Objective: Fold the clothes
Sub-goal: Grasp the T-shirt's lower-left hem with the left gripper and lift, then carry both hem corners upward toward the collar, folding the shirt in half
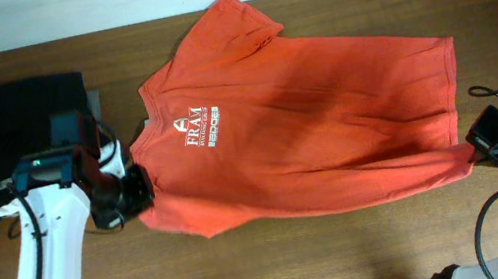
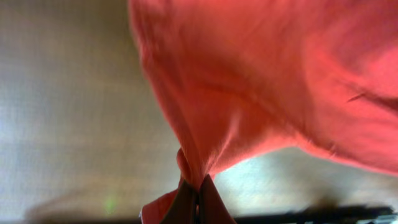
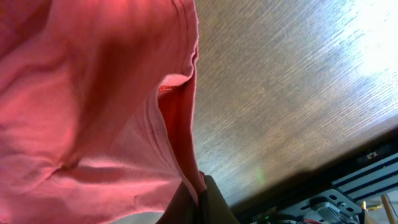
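The orange-red T-shirt [image 1: 307, 125] lies spread across the wooden table, chest logo [image 1: 196, 128] facing up, collar toward the left. My left gripper [image 1: 139, 193] is shut on the shirt's near-left shoulder edge; in the left wrist view the cloth [image 2: 249, 93] bunches into the closed fingers [image 2: 211, 202]. Over on the right, my right gripper [image 1: 477, 150] is shut on the shirt's near hem corner, and the right wrist view shows the hem [image 3: 180, 118] pinched between its fingers [image 3: 217, 202].
A stack of dark folded garments [image 1: 8, 124] sits at the far left, just behind the left arm. Bare wooden table [image 1: 349, 254] runs along the front. A pale wall edge [image 1: 56, 15] borders the back.
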